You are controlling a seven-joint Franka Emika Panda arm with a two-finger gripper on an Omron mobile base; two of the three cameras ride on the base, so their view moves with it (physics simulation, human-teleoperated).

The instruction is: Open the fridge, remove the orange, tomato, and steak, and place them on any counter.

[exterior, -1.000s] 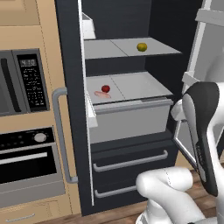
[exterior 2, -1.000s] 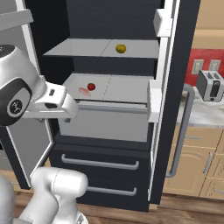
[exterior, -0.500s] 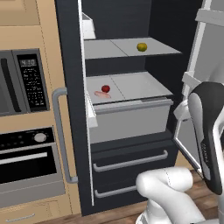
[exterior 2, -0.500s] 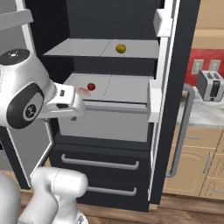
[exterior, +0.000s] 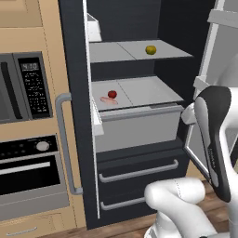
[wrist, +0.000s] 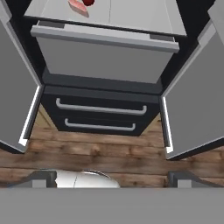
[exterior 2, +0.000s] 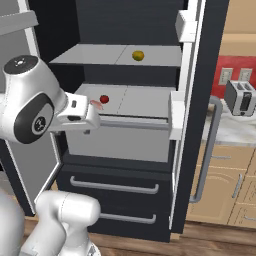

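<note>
In front of the fridge (exterior 2: 215, 45), both doors swung wide, the gripper (wrist: 111, 177) hangs in the gap between them, aimed down at the lower drawers and the wood floor (wrist: 100, 153). Jaws spread fully apart, nothing btwn them; fingertips (wrist: 41, 178) sit at the bottom corners of the hand view, far apart.

Orange (exterior: 150, 49) on the upper shelf (exterior: 116, 51), toward its right half and front edge as seen from the left base view; alone there. Well above and beyond the hand.

Tomato (exterior: 112, 94) and steak (exterior: 109, 100) on the lower shelf (exterior: 148, 90), left half, near the front edge. Steak lies flat just in front of the tomato, touching or nearly so – can't tell which. In the hand view the steak (wrist: 77, 5) and tomato (wrist: 89, 2) show at the top edge, left of centre, so both are ahead of the gripper, w/ the pale bin front (wrist: 105, 57) below that shelf btwn them and the hand. In the right base view the wrist sits just left of the tomato (exterior 2: 104, 99), partly covering the steak; hand is in front of the shelf, apart from both.

Counter (exterior 2: 235, 127) w/ toaster (exterior 2: 239, 97) is right of the fridge, past the right door, well apart from the gripper.
</note>
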